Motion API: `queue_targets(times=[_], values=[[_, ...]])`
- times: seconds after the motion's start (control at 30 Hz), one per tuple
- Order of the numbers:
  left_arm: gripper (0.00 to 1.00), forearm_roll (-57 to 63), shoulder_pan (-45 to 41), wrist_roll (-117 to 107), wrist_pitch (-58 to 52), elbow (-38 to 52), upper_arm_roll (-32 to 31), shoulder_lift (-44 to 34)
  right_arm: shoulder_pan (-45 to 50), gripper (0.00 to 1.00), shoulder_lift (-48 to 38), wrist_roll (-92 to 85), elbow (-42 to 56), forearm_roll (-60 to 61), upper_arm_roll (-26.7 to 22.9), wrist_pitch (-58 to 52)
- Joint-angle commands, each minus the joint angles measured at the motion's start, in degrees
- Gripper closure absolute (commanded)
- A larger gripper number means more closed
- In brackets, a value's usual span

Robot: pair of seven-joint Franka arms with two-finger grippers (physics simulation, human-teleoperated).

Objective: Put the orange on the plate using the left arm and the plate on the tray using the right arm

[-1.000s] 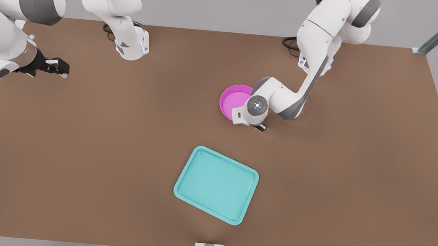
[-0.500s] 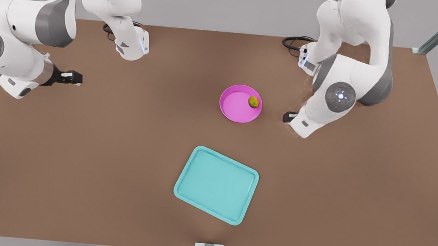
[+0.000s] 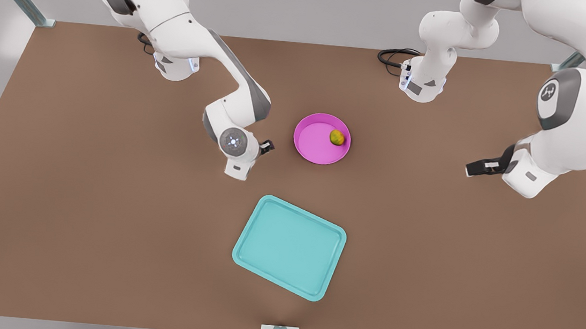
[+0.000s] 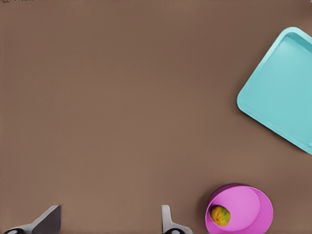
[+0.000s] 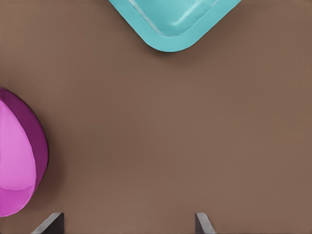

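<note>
Brown table [image 3: 104,221], grey walls around it, nothing else on the surface but the task items. I see the orange [image 3: 337,136] sitting inside the plate [image 3: 316,148], against the rim on the front view's right, so I'd call the first half done. The plate rests flat on the table, well apart from the tray [image 3: 289,247], which lies empty nearer the camera and slightly skewed. Right end effector [image 3: 268,146] is just beside the plate on the front view's left, low over the table, not touching it; in its wrist view the fingers [image 5: 53,222] stand wide apart with nothing between them, and the plate rim [image 5: 41,146] is off to one side. My read: it's lined up for a rim grasp on the side away from the fruit, so the fingers don't knock it. Left end effector [image 3: 472,170] hangs well off on the front view's right, fingers [image 4: 48,220] spread and empty, waiting clear of the carry path. Risk I'd flag: the orange is off-centre and loose, so tilting the plate on lift could roll it out.
</note>
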Motion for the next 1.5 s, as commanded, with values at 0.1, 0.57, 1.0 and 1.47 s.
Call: queue_targets(times=[0.1,0.57,1.0,1.47], values=[[0.00,0.3,0.1,5.4,-0.7,0.0,0.0,0.0,1.8,0.00,3.0,14.4,0.0,0.6,0.1,12.6],[0.00,0.5,0.2,4.9,-3.3,0.0,0.1,0.5,5.7,0.00,4.8,14.2,-1.9,0.8,3.1,14.3],[0.00,0.6,0.3,5.2,-3.6,0.0,0.3,0.6,9.8,0.00,9.3,14.4,-1.9,3.1,3.1,19.5],[0.00,0.6,0.3,4.9,-3.5,0.0,0.3,0.8,11.0,0.25,11.2,14.1,-0.7,3.0,3.8,19.1]])
